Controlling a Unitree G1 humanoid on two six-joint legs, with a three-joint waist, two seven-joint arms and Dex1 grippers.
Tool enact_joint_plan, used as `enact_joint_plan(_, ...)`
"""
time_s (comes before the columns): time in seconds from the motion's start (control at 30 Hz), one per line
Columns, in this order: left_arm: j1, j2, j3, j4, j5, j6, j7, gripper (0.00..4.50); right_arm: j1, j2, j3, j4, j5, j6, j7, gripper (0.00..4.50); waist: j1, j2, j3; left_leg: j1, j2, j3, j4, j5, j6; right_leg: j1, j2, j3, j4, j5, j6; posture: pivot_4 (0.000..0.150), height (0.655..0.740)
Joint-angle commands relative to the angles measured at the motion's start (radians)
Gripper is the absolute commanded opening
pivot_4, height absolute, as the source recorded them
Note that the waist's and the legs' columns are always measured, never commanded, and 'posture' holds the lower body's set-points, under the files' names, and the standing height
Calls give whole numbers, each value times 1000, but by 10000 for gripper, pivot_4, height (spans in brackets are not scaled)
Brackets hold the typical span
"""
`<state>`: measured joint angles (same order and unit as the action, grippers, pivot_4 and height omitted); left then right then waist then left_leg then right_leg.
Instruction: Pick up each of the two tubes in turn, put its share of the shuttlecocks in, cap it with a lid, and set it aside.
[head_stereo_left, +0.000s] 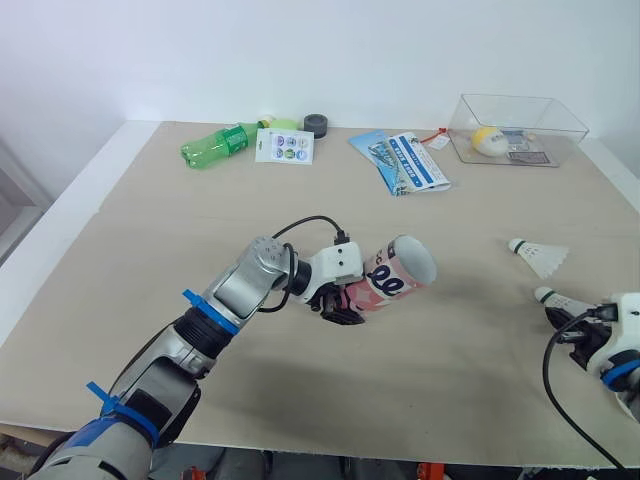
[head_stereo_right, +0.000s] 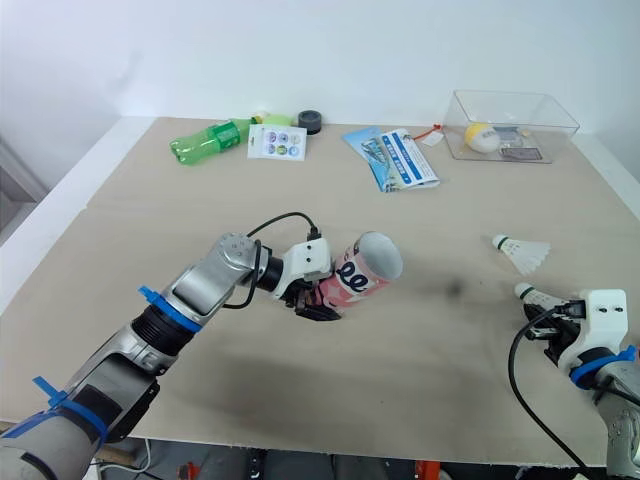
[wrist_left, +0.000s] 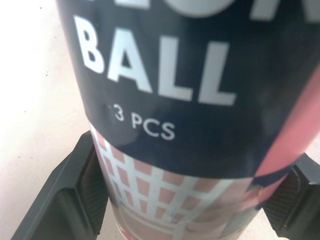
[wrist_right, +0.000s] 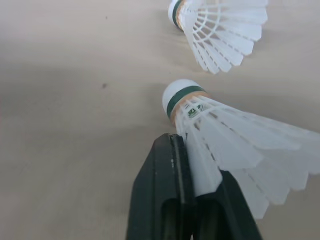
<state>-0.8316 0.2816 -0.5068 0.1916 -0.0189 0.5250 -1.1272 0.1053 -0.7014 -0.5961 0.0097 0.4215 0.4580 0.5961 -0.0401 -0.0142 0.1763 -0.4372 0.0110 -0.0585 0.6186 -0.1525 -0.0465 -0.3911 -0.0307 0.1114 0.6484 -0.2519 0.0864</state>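
**Head view:** The left gripper (head_stereo_left: 345, 300) holds a pink-and-navy tube (head_stereo_left: 395, 272) by its lower end over the middle of the table (head_stereo_left: 200, 230). The tube is tilted, its open mouth raised and turned toward the robot's right, so its long axis runs roughly across the table toward the other arm. Well apart on that side, low at the table's near right, the right gripper (head_stereo_left: 565, 318) has a white shuttlecock (head_stereo_left: 548, 297) by the feathers, its cork leading away from the fingertips and toward the left. A second shuttlecock (head_stereo_left: 540, 257) lies loose on the table just beyond, far nearer the right arm than the left.

**Left wrist view:** The tube's printed wall, lettered "BALL" and "3 PCS", stands between the two black fingers (wrist_left: 87, 190). They are spread to the tube's full width, with a pad pressed against either side.

**Right wrist view:** The fingers (wrist_right: 167, 175) are drawn almost together, pinching one side of the feather skirt. The green-banded cork juts past their tips, and the second shuttlecock rests beyond it, near but apart.

**What the coming move likely turns on:** The mouth lies to the left of the held shuttlecock and already faces roughly its way. The cork would need to be brought onto the tube's axis and go in first.
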Motion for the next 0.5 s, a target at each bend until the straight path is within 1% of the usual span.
enact_joint_plan(0.03, -18, 7, -11, 36, 19, -24, -5, 36426, 4, -65, -5, -46, -29, -72, 51, 560, 0, 0, 0, 0, 0, 0, 0, 0, 0, 0, 0, 0, 0, 0, 0, 1500, 7400)
enact_joint_plan(0.07, -20, 8, -11, 49, 22, -37, -7, 36426, 1, -87, -3, -71, -32, -94, 76, 560, -1, 0, 0, 0, 0, 0, 0, 0, 0, 0, 0, 0, 0, 0, 0, 1500, 7400)
enact_joint_plan(0.17, -29, 7, -9, 92, 25, -69, -16, 36426, -28, -225, 27, -181, -54, -189, 220, 560, -6, 4, -2, 0, 0, 1, 0, 0, 0, 0, 0, 1, 0, 0, 0, 1500, 7400)
enact_joint_plan(0.23, -35, 6, -6, 116, 23, -85, -24, 36426, -62, -289, 45, -214, -51, -210, 270, 560, -9, 4, -1, 1, 0, 1, 1, 0, 0, 0, 0, 1, 0, 1, 1, 1500, 7400)
enact_joint_plan(0.3, -43, 1, -4, 147, 21, -101, -31, 36426, -185, -389, 105, -291, -1, -194, 341, 560, -10, 4, -1, 3, 1, 1, 1, 0, 1, 2, 1, 1, 0, 1, 0, 1500, 7400)
enact_joint_plan(0.37, -51, -4, 0, 174, 21, -114, -37, 36426, -303, -451, 188, -348, 23, -191, 393, 560, -10, 4, -1, 3, 1, 1, 0, 1, 1, 1, 1, 1, 0, 3, -1, 1500, 7400)
enact_joint_plan(0.4, -54, -7, 4, 185, 20, -118, -41, 36426, -344, -467, 234, -364, 14, -205, 418, 560, -9, 4, -2, 3, 2, 1, 0, 1, 1, 1, 1, 0, 0, 3, -1, 1500, 7400)
enact_joint_plan(0.5, -65, -15, 13, 209, 18, -124, -44, 36426, -455, -475, 368, -387, -4, -236, 483, 560, -4, -4, -2, 2, 2, -1, 0, 1, 1, 1, 2, -2, 0, 1, -2, 1500, 7400)
